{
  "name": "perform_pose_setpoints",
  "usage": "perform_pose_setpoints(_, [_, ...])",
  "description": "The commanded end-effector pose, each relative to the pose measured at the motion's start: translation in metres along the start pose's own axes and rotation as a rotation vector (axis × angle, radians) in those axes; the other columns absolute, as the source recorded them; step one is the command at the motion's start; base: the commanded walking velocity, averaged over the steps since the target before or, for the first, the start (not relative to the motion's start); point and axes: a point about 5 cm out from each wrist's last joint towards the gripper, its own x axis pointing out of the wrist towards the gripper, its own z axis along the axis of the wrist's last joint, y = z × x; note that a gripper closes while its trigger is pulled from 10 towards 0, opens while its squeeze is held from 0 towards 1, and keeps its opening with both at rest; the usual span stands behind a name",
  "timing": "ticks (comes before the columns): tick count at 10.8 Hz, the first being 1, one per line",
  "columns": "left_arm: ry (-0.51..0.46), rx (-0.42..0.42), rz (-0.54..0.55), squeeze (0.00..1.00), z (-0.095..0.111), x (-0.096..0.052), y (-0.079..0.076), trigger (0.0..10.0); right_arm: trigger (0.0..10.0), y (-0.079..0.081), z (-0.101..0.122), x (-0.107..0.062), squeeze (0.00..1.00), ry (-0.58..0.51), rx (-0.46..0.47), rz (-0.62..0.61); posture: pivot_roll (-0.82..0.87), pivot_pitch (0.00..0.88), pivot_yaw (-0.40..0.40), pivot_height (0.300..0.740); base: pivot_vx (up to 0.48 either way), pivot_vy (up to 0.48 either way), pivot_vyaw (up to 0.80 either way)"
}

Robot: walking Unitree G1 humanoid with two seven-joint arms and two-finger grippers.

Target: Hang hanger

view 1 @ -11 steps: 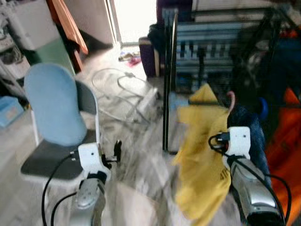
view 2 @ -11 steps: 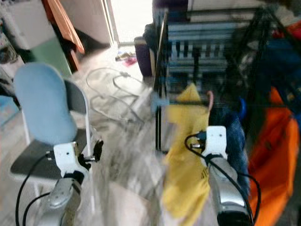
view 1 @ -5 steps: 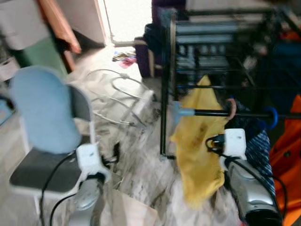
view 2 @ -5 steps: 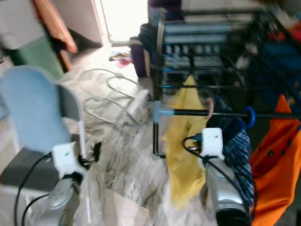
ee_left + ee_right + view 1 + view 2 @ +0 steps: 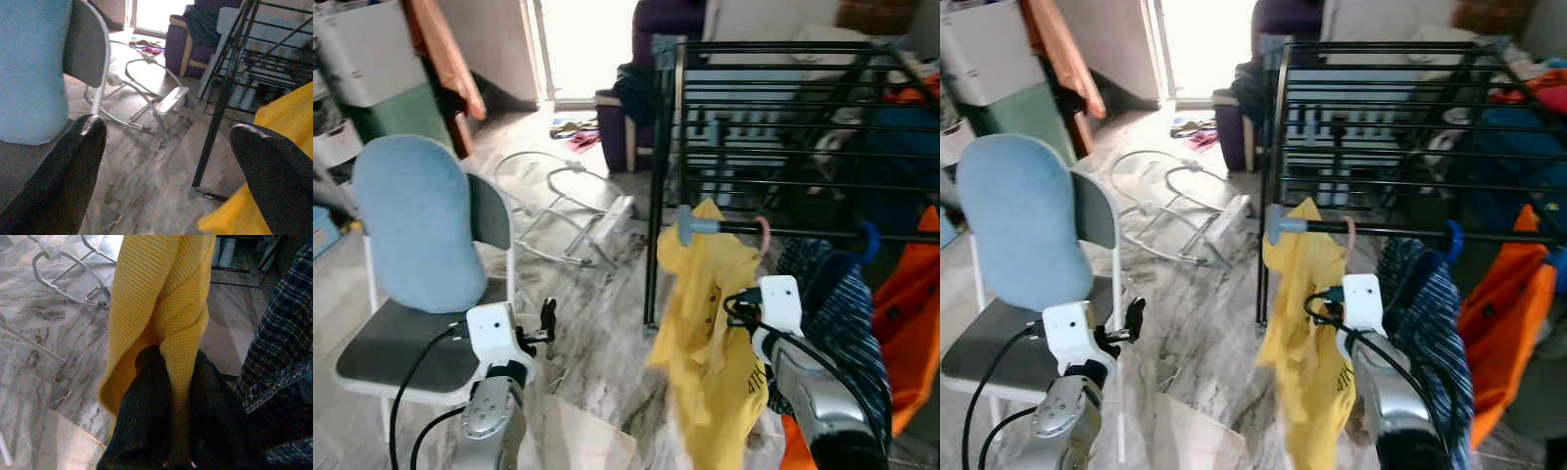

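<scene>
- Two garments already hang on the black drying rack (image 5: 773, 108), a dark checked shirt (image 5: 832, 294) and an orange one (image 5: 906, 294); the yellow knitted top (image 5: 710, 323) is in front of the rack's near rail (image 5: 1371, 230), beside the checked shirt.
- A pinkish hook (image 5: 763, 231) of the hanger sits at the near rail; whether it is over the rail or only against it I cannot tell from here.
- Right gripper (image 5: 171, 396) is closed on a fold of the yellow knitted top, the knit pinched between its two black fingers (image 5: 146, 401).
- Left gripper (image 5: 166, 161) has its fingers spread wide, holding nothing, low beside the blue-backed chair (image 5: 416, 230) and well apart from the rack.
- Handling, as I judge it: the top is soft, light and limp, so it will sag and swing, and the knit may slide through the fingers or stretch. The hanger inside is the stiff part.
- A grip on cloth alone steers the hook poorly; taking hold near the shoulder or neck, close to the hook, would give more control.
- Risk: the top slipping off the hanger, or snagging the checked shirt next to it.
</scene>
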Motion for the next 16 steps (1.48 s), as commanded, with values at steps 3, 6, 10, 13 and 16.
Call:
perform_pose_setpoints(3, [0.013,0.006,0.004,0.0,0.0,0.002,0.0,10.0,10.0,0.017,0.021,0.017,0.0,0.013,0.003,0.047,-0.1,0.0,0.033,0.74,0.0,0.0,0.0])
perform_pose_setpoints(6, [-0.001,-0.021,-0.004,0.0,0.001,0.0,0.0,10.0,10.0,0.026,0.028,0.027,0.0,0.027,0.016,0.07,-0.09,0.0,0.025,0.74,0.0,0.0,0.0])
perform_pose_setpoints(10, [-0.006,-0.013,-0.019,0.0,0.004,0.001,-0.001,10.0,10.0,0.028,0.044,0.035,0.0,-0.012,0.015,0.074,-0.09,0.0,0.033,0.74,0.0,0.0,0.0])
perform_pose_setpoints(13, [0.001,0.004,-0.025,0.0,0.003,-0.002,0.001,10.0,10.0,0.032,0.052,0.037,0.0,-0.043,0.027,0.08,-0.08,0.0,0.039,0.74,0.264,0.0,0.0])
perform_pose_setpoints(16, [0.012,0.009,-0.014,0.0,0.003,-0.002,0.003,10.0,10.0,0.031,0.056,0.04,0.0,-0.053,0.034,0.074,-0.07,0.0,0.043,0.74,0.0,0.0,0.0])
